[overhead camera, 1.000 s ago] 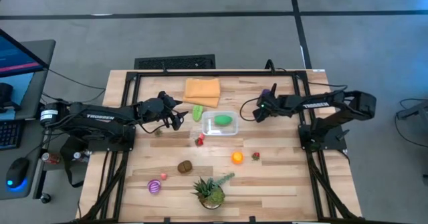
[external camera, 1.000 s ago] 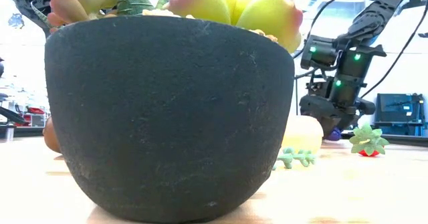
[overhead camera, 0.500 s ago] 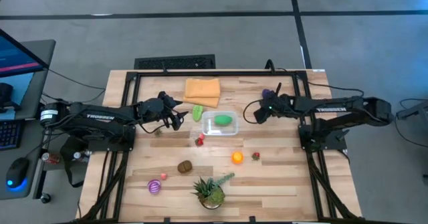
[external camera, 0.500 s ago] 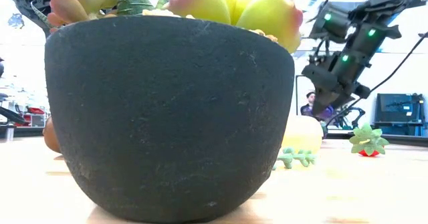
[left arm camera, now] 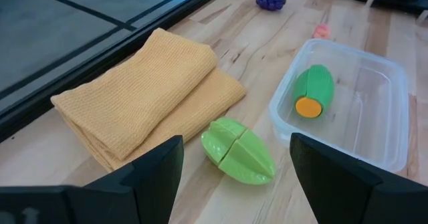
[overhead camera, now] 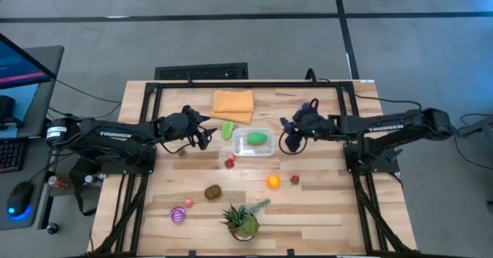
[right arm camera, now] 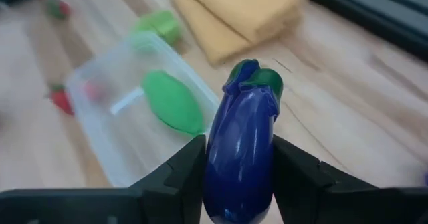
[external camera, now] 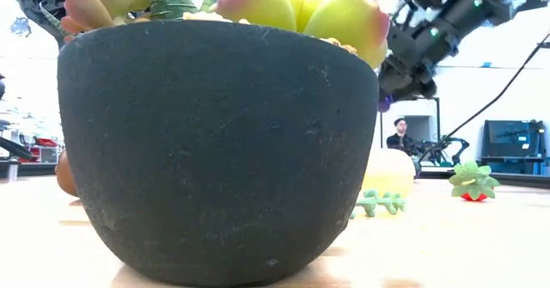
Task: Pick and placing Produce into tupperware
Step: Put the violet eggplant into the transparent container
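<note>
My right gripper is shut on a purple toy eggplant with a green cap. It hovers just right of the clear tub, high in the low view. The tub rests flat on the table and holds a green vegetable with an orange end. My left gripper waits open left of the tub, its fingers above the table and to the left of a light green fruit without touching it. More produce lies on the table: purple grapes, an orange, a strawberry, a brown piece and a striped ball. My right gripper pinches the eggplant by the sides of its purple body between the two fingers. The eggplant lies along the fingers, its green cap end sticking out past their tips. It is lifted clear of the table, just beyond the tub's right end.
A folded orange cloth lies beyond the tub toward the far edge. A potted plant stands near the near edge and fills the low view. A small red piece sits beside the tub. A person shows in the room behind.
My right gripper has risen from table height with the eggplant held shut between its fingers and has moved toward the table's left, closer to the tub. The eggplant is now lifted clear of the table.
</note>
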You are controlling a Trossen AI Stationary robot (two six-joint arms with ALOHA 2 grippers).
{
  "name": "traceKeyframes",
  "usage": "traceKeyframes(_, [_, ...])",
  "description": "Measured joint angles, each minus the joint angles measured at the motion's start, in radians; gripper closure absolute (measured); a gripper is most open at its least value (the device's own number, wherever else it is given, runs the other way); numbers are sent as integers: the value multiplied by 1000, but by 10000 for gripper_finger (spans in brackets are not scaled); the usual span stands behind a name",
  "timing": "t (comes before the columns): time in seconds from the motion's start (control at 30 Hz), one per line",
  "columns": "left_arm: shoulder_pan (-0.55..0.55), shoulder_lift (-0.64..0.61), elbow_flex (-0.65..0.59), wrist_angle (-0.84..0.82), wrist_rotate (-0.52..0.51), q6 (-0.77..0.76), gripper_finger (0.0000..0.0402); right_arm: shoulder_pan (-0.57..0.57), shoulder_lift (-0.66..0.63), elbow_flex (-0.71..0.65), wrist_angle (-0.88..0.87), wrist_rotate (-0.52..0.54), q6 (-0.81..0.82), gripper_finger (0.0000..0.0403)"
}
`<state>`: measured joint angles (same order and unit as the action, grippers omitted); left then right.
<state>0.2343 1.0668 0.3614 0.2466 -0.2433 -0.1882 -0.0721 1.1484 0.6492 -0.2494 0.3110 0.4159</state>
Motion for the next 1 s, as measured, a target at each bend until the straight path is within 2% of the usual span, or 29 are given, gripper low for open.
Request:
traceKeyframes(0.23, [-18,0,0,5,0,-4,136,64,157,157,14,0,-105,260])
traceKeyframes(0.5, [-37,0,0,7,-1,-3,136,79,356,290,0,-14,-163,255])
traceKeyframes(0.7, [-40,0,0,6,-1,-3,136,75,460,316,-20,-26,-156,255])
traceKeyframes(1.0, [-40,0,0,0,-5,-3,136,70,496,316,-16,-78,-146,251])
